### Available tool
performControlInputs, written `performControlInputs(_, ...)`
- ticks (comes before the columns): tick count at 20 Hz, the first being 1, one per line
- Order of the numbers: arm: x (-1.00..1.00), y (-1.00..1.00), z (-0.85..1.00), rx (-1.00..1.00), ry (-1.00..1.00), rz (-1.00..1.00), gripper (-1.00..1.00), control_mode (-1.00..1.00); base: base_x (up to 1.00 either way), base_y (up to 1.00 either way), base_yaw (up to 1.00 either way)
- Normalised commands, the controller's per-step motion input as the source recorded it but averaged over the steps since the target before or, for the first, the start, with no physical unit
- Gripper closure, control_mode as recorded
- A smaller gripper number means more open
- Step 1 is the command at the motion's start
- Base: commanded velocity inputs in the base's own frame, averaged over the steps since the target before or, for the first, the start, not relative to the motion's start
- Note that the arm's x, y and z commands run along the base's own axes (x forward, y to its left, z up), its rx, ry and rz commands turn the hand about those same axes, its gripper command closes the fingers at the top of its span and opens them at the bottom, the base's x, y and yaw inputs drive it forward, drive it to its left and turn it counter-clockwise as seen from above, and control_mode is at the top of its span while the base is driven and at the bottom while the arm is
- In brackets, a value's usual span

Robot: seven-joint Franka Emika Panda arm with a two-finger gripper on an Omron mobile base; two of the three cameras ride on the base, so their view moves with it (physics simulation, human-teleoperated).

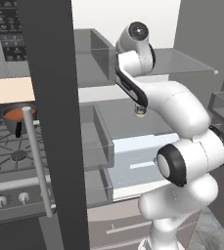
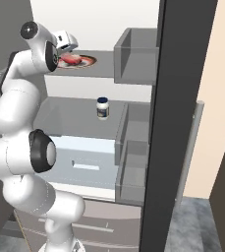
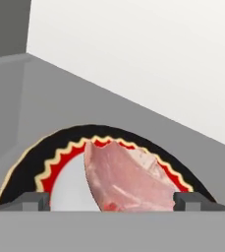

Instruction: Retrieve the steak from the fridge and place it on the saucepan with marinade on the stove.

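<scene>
Reaching into the open fridge, the gripper hung just above the steak, its jaws spread wide with one dark tip on either side of the meat and neither touching it. The steak lay on a round plate with a black rim and a red zigzag band, set on the upper grey shelf near the white back wall. One shelf lower, a small jar with a dark lid stood well apart from the plate, and below it sat a pale drawer. From the left base camera, the dark edge of the fridge door with its long bar handle rose between the fridge interior and the stove, and the arm hid the plate. That view alone gave the saucepan, holding orange-red liquid, on the stove's black grate. The right base camera showed steak and plate beside the white hand.
</scene>
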Motion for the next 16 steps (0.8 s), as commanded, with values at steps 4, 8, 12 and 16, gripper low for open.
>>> performControlInputs(4,0.29,0.09,0.00,-0.03,0.01,0.00,-1.00,-1.00,0.00,0.00,0.00)
performControlInputs(8,0.16,0.02,0.00,-0.03,0.01,0.00,-1.00,-1.00,0.00,0.00,0.00)
performControlInputs(12,0.05,0.00,-0.01,-0.03,0.02,0.00,-1.00,-1.00,0.00,0.00,0.00)
performControlInputs(16,0.04,0.00,-0.08,-0.03,0.01,-0.01,-1.00,-1.00,0.00,0.00,0.00)
